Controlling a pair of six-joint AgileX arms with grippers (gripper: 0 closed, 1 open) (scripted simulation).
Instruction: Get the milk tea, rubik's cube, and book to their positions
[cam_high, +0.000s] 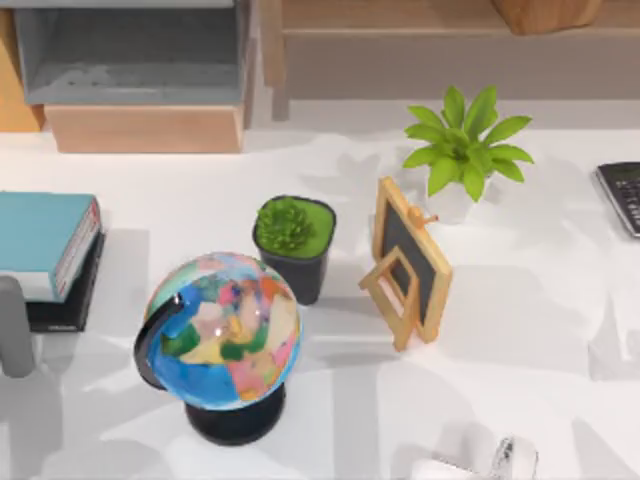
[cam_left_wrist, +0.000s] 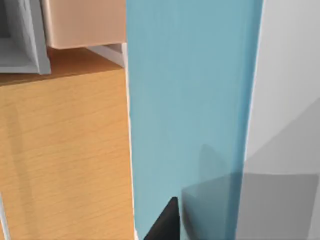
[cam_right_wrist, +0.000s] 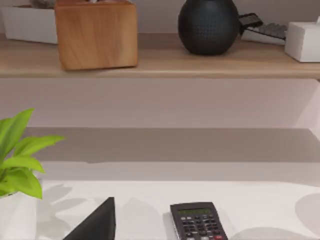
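Teal book (cam_high: 40, 235) at the left edge of the white table (cam_high: 520, 330), flat on top of a thin black book (cam_high: 70, 300), red-trimmed end toward the middle of the table. Just beside it, toward the near edge, the grey left arm (cam_high: 12, 325). Close over the teal cover (cam_left_wrist: 190, 115) in the left wrist view, with a dark tip of the left gripper (cam_left_wrist: 165, 226) at the edge of the picture; cannot tell how wide it stands or whether it holds anything.

Near the book, a globe (cam_high: 225, 335) on a black base. Behind the globe, a black plant pot (cam_high: 293, 250), then a small wooden easel with a chalkboard (cam_high: 410, 262). Farther back, a leafy plant (cam_high: 465, 145), and a calculator (cam_high: 622, 195) at the right edge.

Right arm (cam_high: 505, 460) low at the near edge, right of centre. From its wrist, a dark tip of the right gripper (cam_right_wrist: 97, 225) beside the calculator; cannot tell its spread either.

At the back left, a grey cubby (cam_high: 130, 50) over a wooden drawer (cam_high: 145, 128). Along the back wall, a wooden shelf (cam_right_wrist: 165, 62) with a wooden box (cam_right_wrist: 95, 32), a round black vase (cam_right_wrist: 207, 25) and a white box (cam_right_wrist: 302, 41).
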